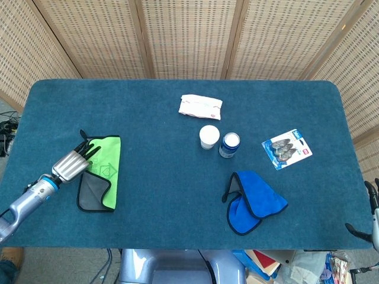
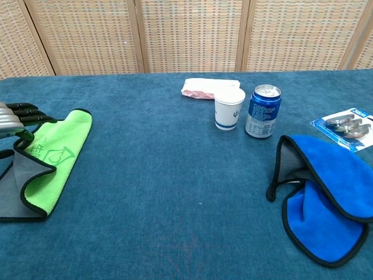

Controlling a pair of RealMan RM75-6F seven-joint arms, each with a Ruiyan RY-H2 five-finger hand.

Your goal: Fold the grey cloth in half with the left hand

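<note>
Fold looks basically done from where I'm standing. The grey cloth [image 1: 99, 173] sits near the left edge of the table [image 1: 177, 154], doubled over so its bright green underside faces up, with a large patch of grey still showing at the near-left part. The top layer isn't perfectly square with the bottom one; the near end curls a bit and the edges don't quite line up, so I'd call it a rough half-fold rather than a neat one.

The left hand [image 1: 74, 164] is at the cloth's far-left corner, fingers stretched out together over the edge. Whether it's pinching the hem or just resting there, I honestly can't tell; the fingertips overlap the fabric in both views, but the contact itself is hidden.

What's left, I reckon: let go if it hasn't already, maybe pat the flap flat, and pull the arm clear.

The right hand [image 1: 373, 213] barely shows at the near right corner, too little to read.

The cup [image 1: 209, 136], can [image 1: 230, 144] and blue cloth [image 1: 254, 201] are well off to the right, out of the way.
</note>
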